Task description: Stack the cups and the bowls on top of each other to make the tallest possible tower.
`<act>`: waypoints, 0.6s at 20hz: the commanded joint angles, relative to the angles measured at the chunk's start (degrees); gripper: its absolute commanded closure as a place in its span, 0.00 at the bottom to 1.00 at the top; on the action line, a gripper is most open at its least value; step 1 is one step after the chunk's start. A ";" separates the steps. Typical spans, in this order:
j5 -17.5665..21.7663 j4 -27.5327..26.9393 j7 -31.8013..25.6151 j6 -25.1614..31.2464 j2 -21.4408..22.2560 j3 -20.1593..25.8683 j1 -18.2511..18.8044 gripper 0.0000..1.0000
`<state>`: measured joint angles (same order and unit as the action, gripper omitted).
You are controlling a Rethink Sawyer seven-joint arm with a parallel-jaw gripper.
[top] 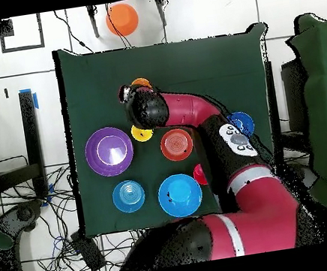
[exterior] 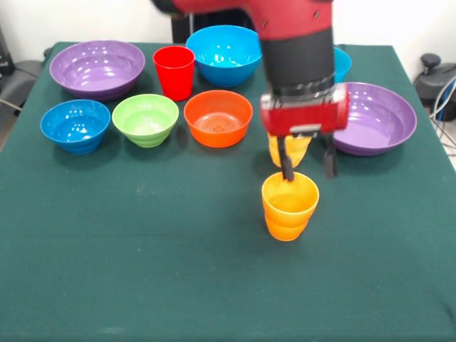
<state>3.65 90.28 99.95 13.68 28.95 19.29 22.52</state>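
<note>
My gripper (exterior: pixel 308 169) (top: pixel 131 93) hangs open just above the far rim of the orange cup (exterior: pixel 290 206) (top: pixel 142 82), its right finger (exterior: pixel 286 169) at the rim and the other off to my left. The yellow cup (exterior: pixel 299 149) (top: pixel 142 133) stands right behind, mostly hidden by the gripper. A red cup (exterior: pixel 174 71) (top: pixel 200 174) stands at the back. The bowls sit singly: purple (exterior: pixel 97 68), large blue (exterior: pixel 224 53) (top: pixel 180 195), dark blue (exterior: pixel 75 125) (top: pixel 241 123), green (exterior: pixel 145 119), orange (exterior: pixel 218 117) (top: pixel 176 144), purple (exterior: pixel 377 117) (top: pixel 109 151), cyan (exterior: pixel 343 64) (top: pixel 128 196). No tower shows.
The green table (exterior: pixel 142 256) has bare cloth across its near half in the front view. An orange round object (top: pixel 122 19) sits off the table on the floor. Cables lie on the floor beside the table.
</note>
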 commanded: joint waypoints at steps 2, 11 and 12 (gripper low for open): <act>3.26 13.57 10.86 -5.61 13.43 -3.08 -6.16 0.00; 5.04 26.39 12.36 -17.05 18.15 -6.58 -7.81 0.00; 5.08 27.36 12.50 -18.11 18.30 -6.86 -7.86 0.00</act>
<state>3.67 105.78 100.70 1.82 44.94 14.96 14.63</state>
